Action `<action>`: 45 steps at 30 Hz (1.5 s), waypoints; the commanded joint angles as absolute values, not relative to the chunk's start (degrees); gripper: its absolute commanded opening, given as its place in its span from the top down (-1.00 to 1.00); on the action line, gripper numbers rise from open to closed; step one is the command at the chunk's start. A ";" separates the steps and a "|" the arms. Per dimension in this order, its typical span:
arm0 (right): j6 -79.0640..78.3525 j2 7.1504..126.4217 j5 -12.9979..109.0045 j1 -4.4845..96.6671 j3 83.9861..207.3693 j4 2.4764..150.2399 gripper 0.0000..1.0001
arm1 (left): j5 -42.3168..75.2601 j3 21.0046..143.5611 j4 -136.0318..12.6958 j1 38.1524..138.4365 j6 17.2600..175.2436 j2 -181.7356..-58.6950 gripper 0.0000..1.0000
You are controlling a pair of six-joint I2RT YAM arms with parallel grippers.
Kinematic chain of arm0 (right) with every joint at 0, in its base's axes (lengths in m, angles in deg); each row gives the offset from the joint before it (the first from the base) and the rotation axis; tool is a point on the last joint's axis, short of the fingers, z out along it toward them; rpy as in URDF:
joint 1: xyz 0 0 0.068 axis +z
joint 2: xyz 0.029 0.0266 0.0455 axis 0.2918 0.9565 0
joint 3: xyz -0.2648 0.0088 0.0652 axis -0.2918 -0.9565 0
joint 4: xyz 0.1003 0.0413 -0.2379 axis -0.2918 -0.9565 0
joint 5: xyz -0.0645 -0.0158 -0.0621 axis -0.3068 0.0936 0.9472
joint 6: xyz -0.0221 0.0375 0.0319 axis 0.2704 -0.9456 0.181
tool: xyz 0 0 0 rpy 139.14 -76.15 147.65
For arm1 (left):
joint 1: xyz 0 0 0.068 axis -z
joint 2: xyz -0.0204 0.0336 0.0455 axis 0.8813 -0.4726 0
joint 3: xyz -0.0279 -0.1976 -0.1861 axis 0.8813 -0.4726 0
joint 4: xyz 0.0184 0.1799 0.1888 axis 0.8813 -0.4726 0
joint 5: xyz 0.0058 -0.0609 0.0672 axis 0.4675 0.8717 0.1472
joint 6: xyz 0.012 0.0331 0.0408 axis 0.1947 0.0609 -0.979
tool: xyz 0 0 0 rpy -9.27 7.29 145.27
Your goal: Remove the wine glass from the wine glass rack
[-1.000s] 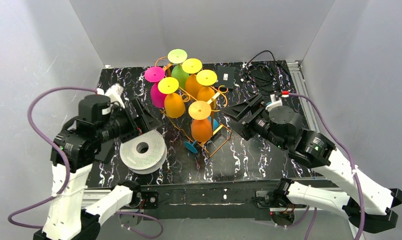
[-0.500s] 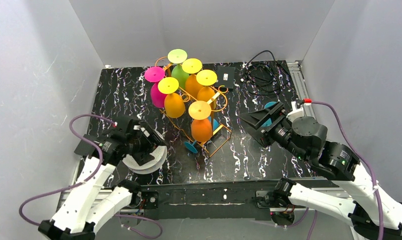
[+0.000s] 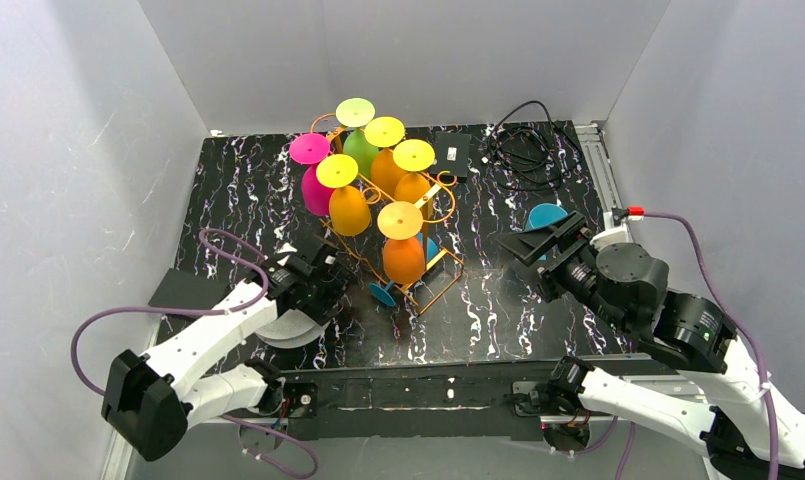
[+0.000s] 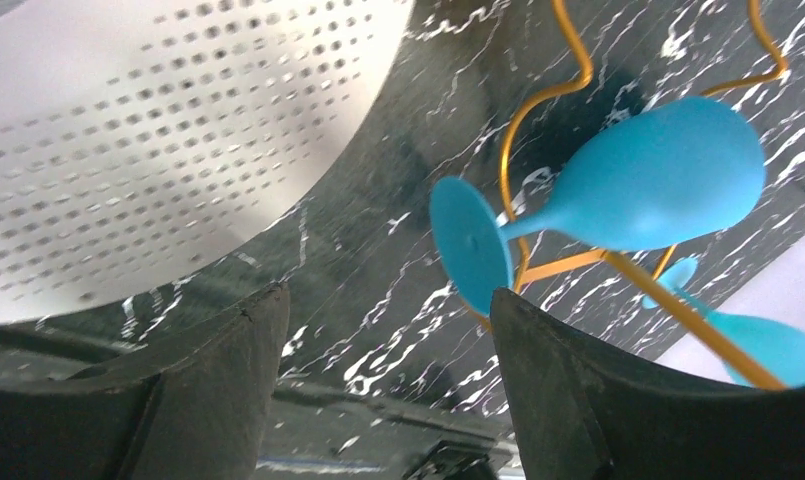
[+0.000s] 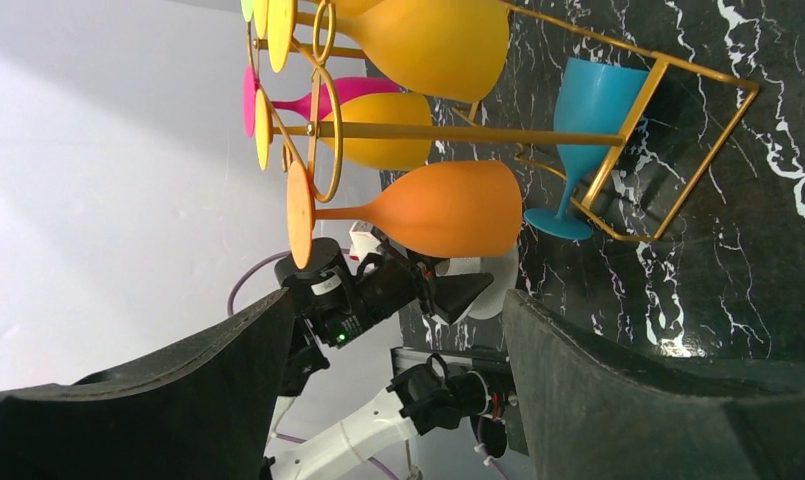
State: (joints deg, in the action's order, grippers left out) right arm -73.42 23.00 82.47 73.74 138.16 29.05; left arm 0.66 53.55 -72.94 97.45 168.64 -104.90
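The wine glass rack (image 3: 440, 262), thin gold wire, stands mid-table with several coloured wine glasses hanging bowl-down; the nearest is orange (image 3: 404, 256). A blue wine glass (image 4: 648, 185) lies on its side across the rack's base wire, its foot (image 3: 382, 293) toward me. My left gripper (image 3: 330, 284) is low on the table just left of that foot, open with nothing between its fingers (image 4: 248, 350). My right gripper (image 3: 540, 246) hovers open and empty to the right of the rack (image 5: 618, 160), facing the orange glass (image 5: 438, 208).
A white perforated spool (image 3: 288, 325) lies under my left arm, filling the upper left of the left wrist view (image 4: 158, 130). A second blue glass (image 3: 548, 214) stands on the table behind my right gripper. Black cables (image 3: 523, 150) and a small black box (image 3: 450, 155) lie at the back.
My left arm has dropped low and swung right toward the rack's base, its jaws narrowing slightly. My right arm has pulled back to the right, uncovering the blue glass behind it.
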 commanded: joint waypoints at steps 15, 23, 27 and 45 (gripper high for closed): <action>-71.56 19.83 88.34 74.12 140.27 26.29 -0.68 | -7.24 51.32 -59.78 102.13 177.47 -116.19 -0.36; -71.53 19.07 88.61 74.12 140.53 25.48 -0.67 | -7.72 51.80 -58.19 103.07 178.26 -119.14 -0.17; -71.66 18.69 88.75 74.09 140.44 25.10 -0.66 | -7.85 51.86 -58.15 103.22 178.45 -119.95 -0.06; -71.92 17.91 88.89 74.09 140.88 23.80 -0.63 | -7.45 52.75 -60.29 103.44 177.56 -119.32 0.79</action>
State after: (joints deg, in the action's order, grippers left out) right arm -71.73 18.30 86.87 73.74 138.64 23.81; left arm -5.57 51.96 -53.49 103.18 177.92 -121.10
